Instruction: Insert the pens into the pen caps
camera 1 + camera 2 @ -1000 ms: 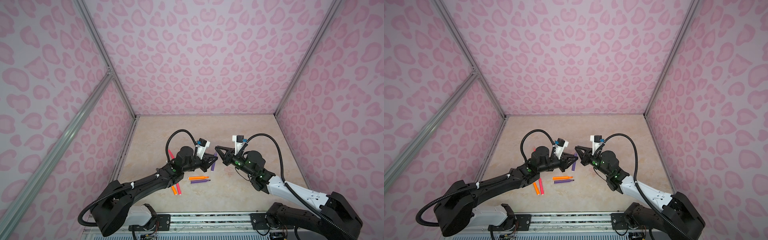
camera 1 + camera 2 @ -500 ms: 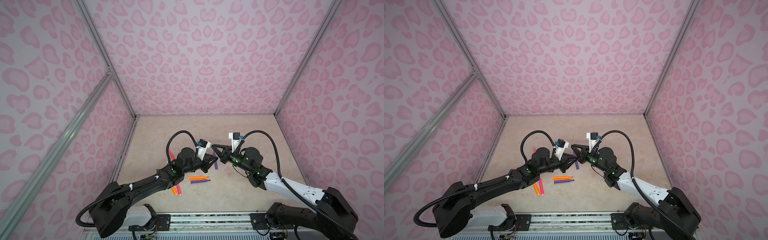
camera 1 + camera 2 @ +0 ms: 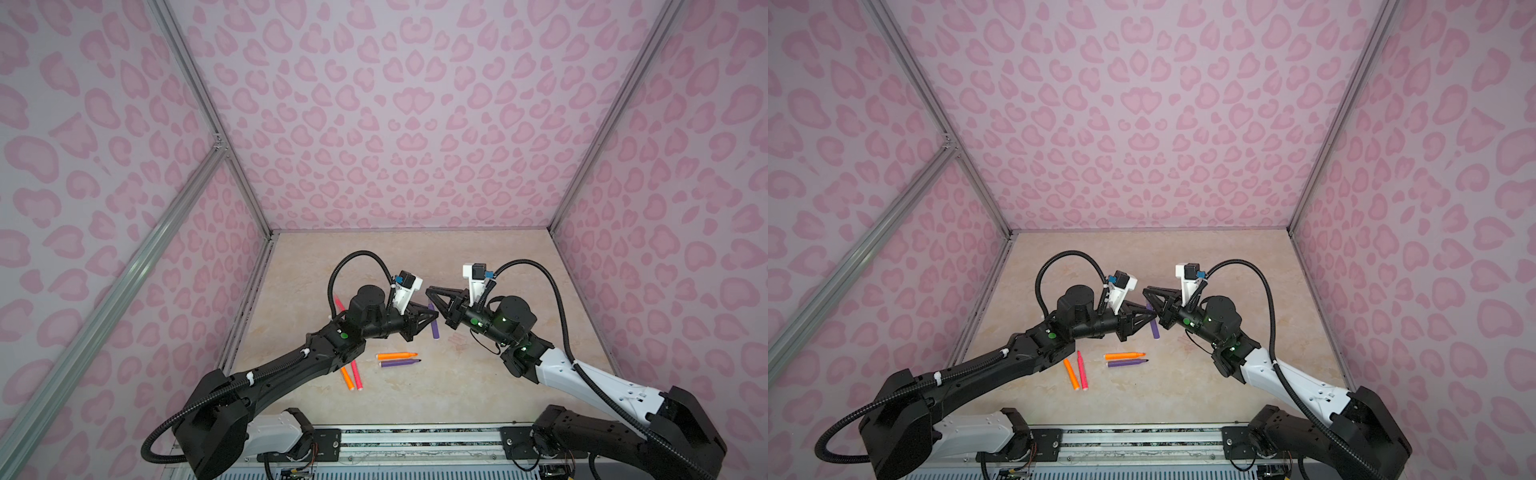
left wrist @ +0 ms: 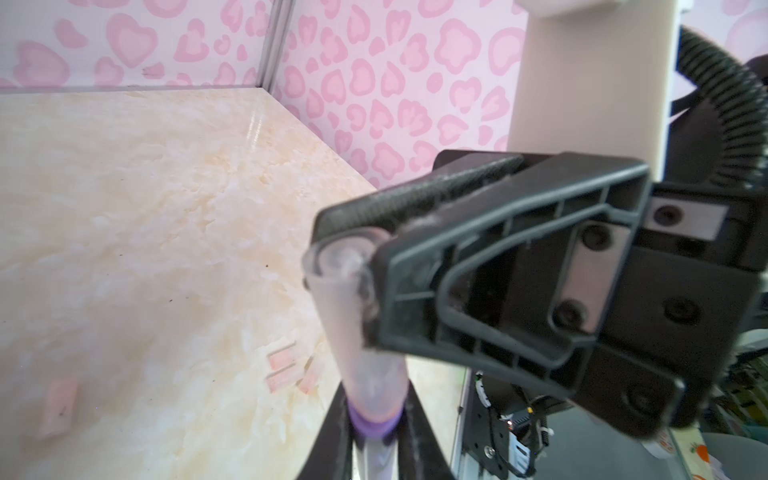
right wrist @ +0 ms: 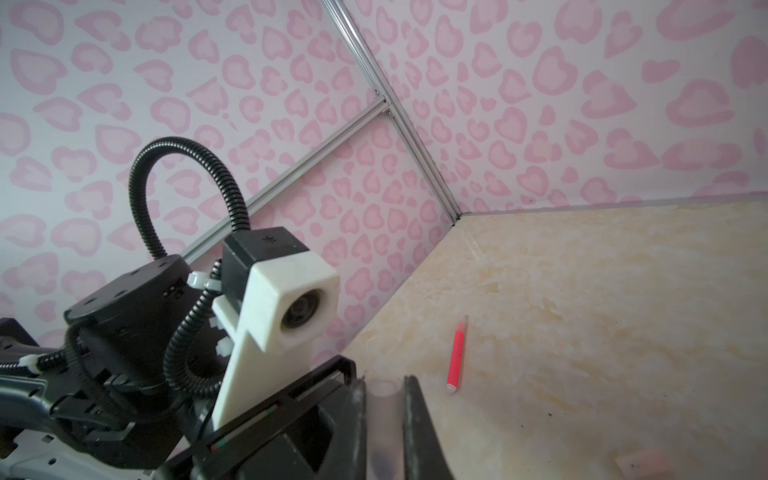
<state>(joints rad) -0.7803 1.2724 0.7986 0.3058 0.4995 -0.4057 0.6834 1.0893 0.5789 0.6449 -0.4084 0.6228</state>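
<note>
My left gripper is shut on a purple pen, which it holds above the table. In the left wrist view its fingers clamp the pen's purple collar. A clear pen cap sits over the pen's end, down to that collar. My right gripper is shut on this cap, and the two grippers meet tip to tip mid-table. More pens lie on the table: orange, purple, orange and pink.
Another pink pen lies behind the left arm, near the left wall. Flat pinkish marks show on the marble table, some of them under the right gripper. Pink patterned walls close three sides.
My right gripper has risen a little with the cap, still tip to tip with the left gripper. The cap now covers the purple pen's end. The left arm has risen a little too.
</note>
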